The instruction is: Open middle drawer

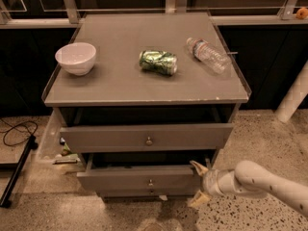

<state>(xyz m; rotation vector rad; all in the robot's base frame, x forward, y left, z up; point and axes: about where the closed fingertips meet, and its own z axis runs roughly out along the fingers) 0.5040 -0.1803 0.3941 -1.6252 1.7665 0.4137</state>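
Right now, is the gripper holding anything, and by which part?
Nothing clamped: the gripper sits at the right end of the middle drawer front, jaws spread; contact cannot be told.

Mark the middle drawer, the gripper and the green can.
middle drawer (120, 181): camera view, bare left half of its front.
gripper (197, 184): camera view, between its jaws, at that drawer's right end.
green can (158, 62): camera view, middle of its side.

dim overhead light is falling on the cabinet top (144, 88), deep shadow is filling the recess (144, 114) beneath, and the pale gripper (198, 183) is glowing low right.
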